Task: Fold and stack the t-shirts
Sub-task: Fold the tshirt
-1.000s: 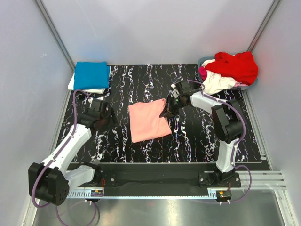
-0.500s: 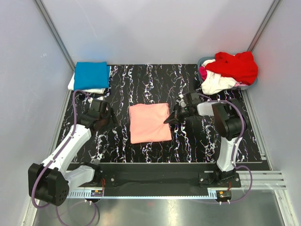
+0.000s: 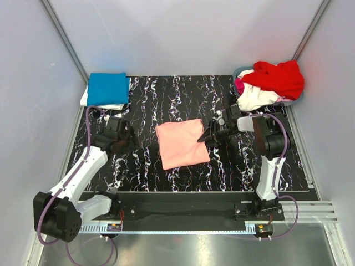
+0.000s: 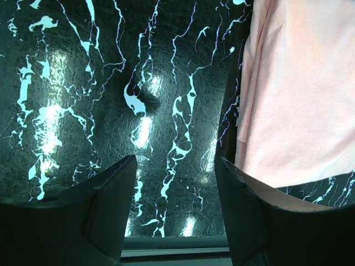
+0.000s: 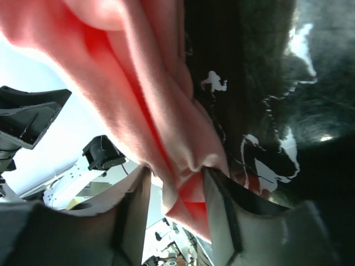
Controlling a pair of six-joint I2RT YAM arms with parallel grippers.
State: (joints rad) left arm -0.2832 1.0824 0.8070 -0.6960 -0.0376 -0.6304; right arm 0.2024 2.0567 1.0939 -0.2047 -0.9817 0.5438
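Note:
The salmon-pink t-shirt (image 3: 182, 144) lies folded into a rough square in the middle of the black marbled mat (image 3: 166, 94). My right gripper (image 3: 206, 137) is low at its right edge and opening to let go of a bunch of the pink cloth, which still shows between the fingers in the right wrist view (image 5: 175, 177). My left gripper (image 3: 130, 138) is open and empty, left of the shirt and apart from it. In the left wrist view the gripper (image 4: 175, 166) hovers over bare mat, with the pink shirt (image 4: 299, 94) at the right. A folded bright blue shirt (image 3: 108, 87) lies on a white one (image 3: 87, 101) at the back left.
A grey basket (image 3: 239, 72) at the back right holds a red shirt (image 3: 277, 77), a white one (image 3: 258, 97) and a magenta one (image 3: 239, 86). Pale walls close in the mat on three sides. A black rail (image 3: 183, 202) runs along the near edge.
My right gripper has moved right and down with the shirt's edge. The lifted right part now lies flat, and the whole shirt has slid a little to the right. The left arm has not moved.

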